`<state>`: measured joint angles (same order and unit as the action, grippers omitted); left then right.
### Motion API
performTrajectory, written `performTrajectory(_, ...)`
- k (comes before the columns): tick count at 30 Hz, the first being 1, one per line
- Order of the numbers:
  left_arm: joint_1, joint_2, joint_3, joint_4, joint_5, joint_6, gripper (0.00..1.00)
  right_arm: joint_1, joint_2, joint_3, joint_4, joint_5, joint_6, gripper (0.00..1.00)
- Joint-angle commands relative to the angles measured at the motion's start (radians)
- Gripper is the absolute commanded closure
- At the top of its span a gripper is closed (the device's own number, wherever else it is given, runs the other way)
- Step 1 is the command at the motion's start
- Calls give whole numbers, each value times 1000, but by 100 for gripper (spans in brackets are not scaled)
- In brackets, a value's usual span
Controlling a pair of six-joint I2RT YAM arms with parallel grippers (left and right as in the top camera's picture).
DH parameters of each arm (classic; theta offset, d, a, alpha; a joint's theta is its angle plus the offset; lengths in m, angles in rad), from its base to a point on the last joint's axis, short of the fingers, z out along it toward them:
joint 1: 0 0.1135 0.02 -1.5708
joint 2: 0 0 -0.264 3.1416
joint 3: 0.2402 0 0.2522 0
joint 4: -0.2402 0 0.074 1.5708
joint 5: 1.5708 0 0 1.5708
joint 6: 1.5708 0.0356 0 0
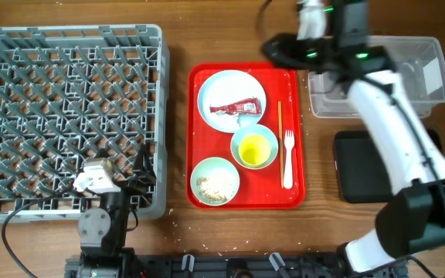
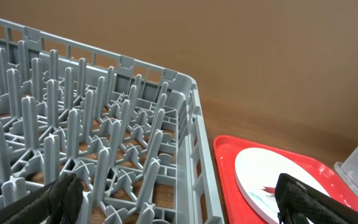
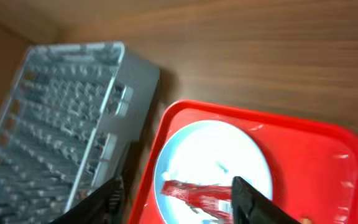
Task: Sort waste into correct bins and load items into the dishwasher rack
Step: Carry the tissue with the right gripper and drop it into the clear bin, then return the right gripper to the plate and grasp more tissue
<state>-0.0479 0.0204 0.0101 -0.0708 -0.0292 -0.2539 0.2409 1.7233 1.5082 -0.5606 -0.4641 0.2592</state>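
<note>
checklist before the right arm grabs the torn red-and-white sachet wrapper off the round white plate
1. Right gripper open: ok, fingers spread.
2. Torn red-and-white sachet wrapper exposed on the round white plate: ok.
3. Wrapper between the fingers in the right wrist view: ok.
4. Height above the wrapper: still too high to grab.
5. Clear plastic rectangular tub free to receive: cannot tell, the arm covers part of it.
6. Left gripper apart from the large red serving tray: ok, at the grey plastic rack.

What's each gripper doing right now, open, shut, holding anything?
Left gripper: open, holding nothing.
Right gripper: open, holding nothing.
</note>
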Motion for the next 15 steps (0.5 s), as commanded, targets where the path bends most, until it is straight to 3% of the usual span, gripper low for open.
performTrajectory(1,-5,-5,-4,0,-6,-12,0,180,9,-31,-7,402,145,40)
performTrajectory(3,-5,-5,-4,0,-6,-13,0,276,71,-31,-2,520,195,39)
performTrajectory(6,-5,-5,-4,0,-6,-13,0,311,178,-31,29,636,214,33)
performTrajectory(14,-5,-5,-4,0,-6,-13,0,306,397,-31,57,649,212,33)
performTrajectory(15,-5,-5,-4,0,-6,-12,0,306,400,-31,56,649,212,37)
